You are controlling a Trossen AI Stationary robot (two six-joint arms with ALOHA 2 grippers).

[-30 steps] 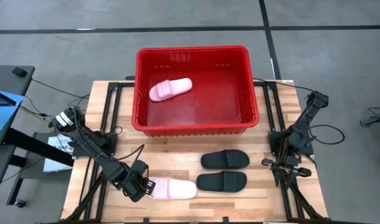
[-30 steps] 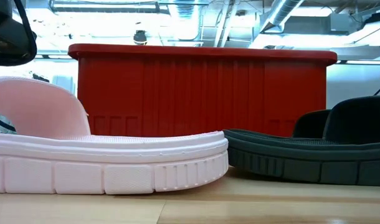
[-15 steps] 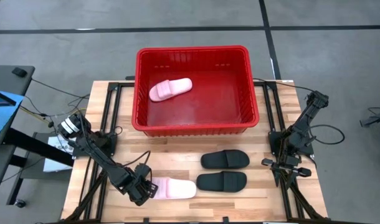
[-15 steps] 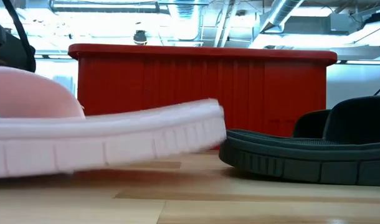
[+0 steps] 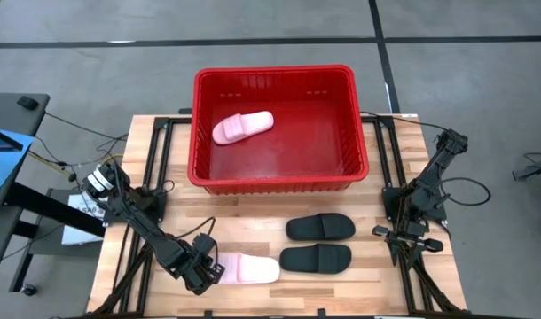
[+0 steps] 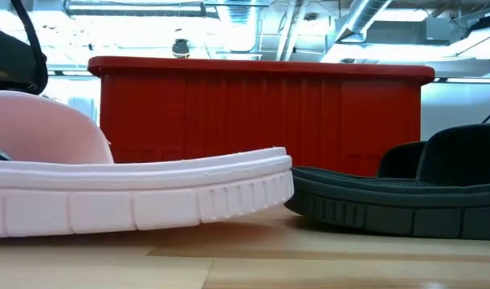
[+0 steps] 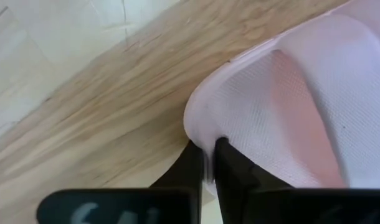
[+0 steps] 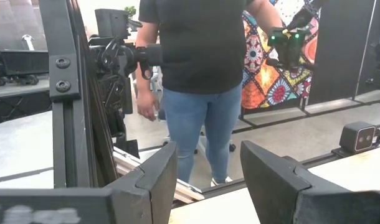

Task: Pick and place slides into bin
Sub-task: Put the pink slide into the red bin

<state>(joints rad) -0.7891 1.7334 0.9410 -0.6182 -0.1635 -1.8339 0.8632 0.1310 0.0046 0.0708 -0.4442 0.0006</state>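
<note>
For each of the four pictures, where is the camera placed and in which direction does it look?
High view: above the table, looking straight down on the bin, both arms, four slides.
Low view: at table-top height, looking level at the pink slide, a black slide, the bin wall; a dark bit of arm at top left.
Left wrist view: on the left arm, looking past the left claw, shut on the pink slide's edge.
Right wrist view: on the right arm, past the open right claw, toward a person.
Shared: high, low and left wrist views all show the gripped pink slide.
</note>
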